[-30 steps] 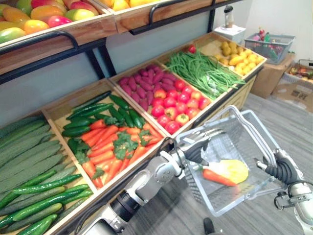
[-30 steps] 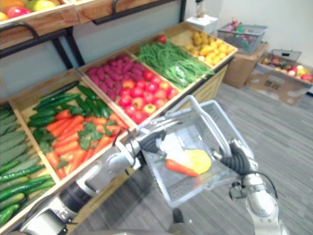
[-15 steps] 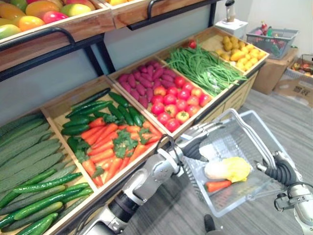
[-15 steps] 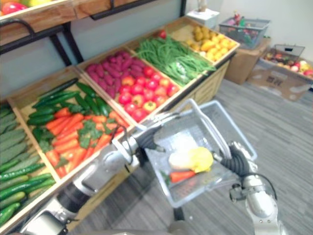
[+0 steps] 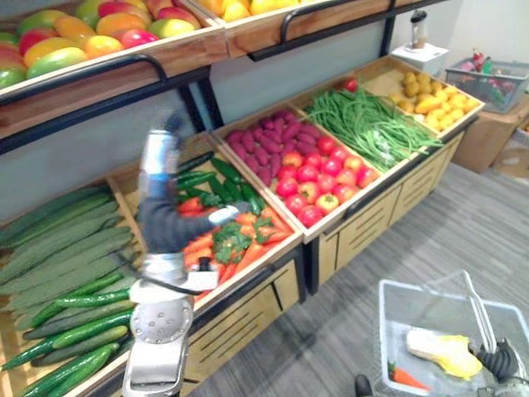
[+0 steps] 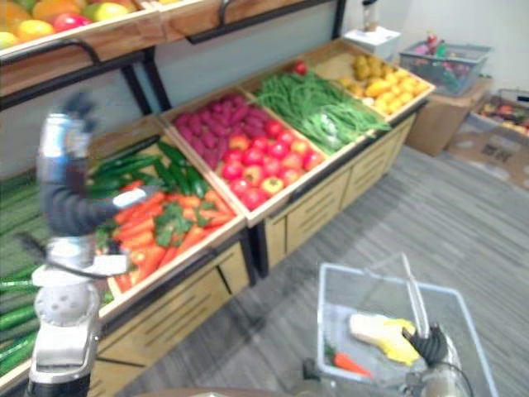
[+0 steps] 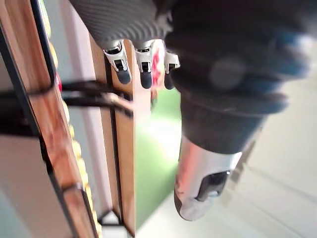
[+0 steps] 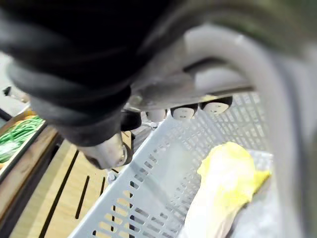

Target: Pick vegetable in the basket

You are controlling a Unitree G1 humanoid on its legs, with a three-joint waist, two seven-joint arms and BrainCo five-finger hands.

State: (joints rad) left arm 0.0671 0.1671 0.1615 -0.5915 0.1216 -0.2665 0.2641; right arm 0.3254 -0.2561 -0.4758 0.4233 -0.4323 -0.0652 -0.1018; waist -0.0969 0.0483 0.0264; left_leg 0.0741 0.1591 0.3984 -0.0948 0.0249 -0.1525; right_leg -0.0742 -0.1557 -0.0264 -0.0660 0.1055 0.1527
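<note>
The grey plastic basket (image 5: 395,308) hangs low at the right, over the floor. My right hand (image 5: 501,364) is shut on its handle (image 8: 270,79), fingers (image 8: 182,113) curled under the bar. Inside lie an orange carrot (image 5: 407,379) and a yellow-and-white vegetable (image 5: 442,351), the latter also close up as the yellow vegetable (image 8: 229,174). My left hand (image 5: 162,222) is raised over the crate of carrots (image 5: 252,241) and dark cucumbers, open and holding nothing. Its fingers (image 7: 122,69) point up toward the upper shelf.
Sloping wooden crates hold long cucumbers (image 5: 58,248), purple roots and red tomatoes (image 5: 306,169), green beans (image 5: 372,124) and yellow fruit (image 5: 430,95). An upper shelf (image 5: 124,70) of mangoes overhangs the crates. Another basket (image 5: 488,78) and boxes stand far right. Grey floor lies around my basket.
My left hand has come out of the basket and risen over the carrot crate. The basket has dropped to the lower right. The camera has also shifted.
</note>
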